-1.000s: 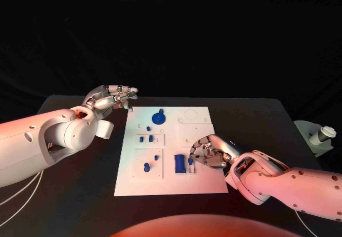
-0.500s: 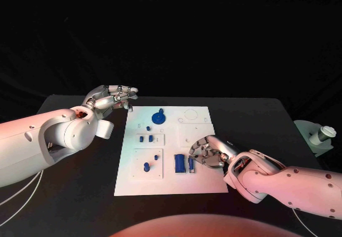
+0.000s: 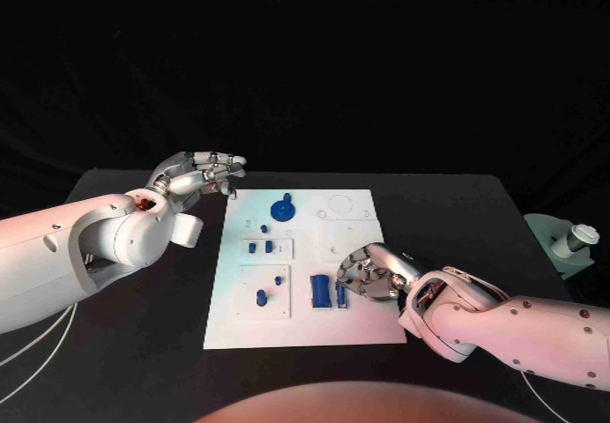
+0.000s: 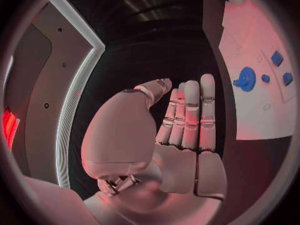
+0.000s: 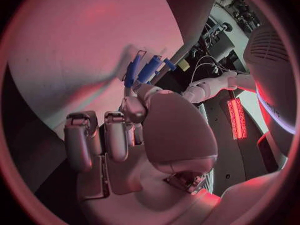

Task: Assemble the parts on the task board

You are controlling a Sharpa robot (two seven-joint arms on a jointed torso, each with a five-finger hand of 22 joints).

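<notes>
Right hand sits low over the task board, fingers curled at a narrow blue part beside the blue block; I can't tell whether it grips. Left hand hovers off the board's far corner, fingers curled, holding nothing.

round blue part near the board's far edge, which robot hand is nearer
Left. The left robot hand hovers off the task board's far left corner, close to the round blue part; the right robot hand is at the near half.
</notes>
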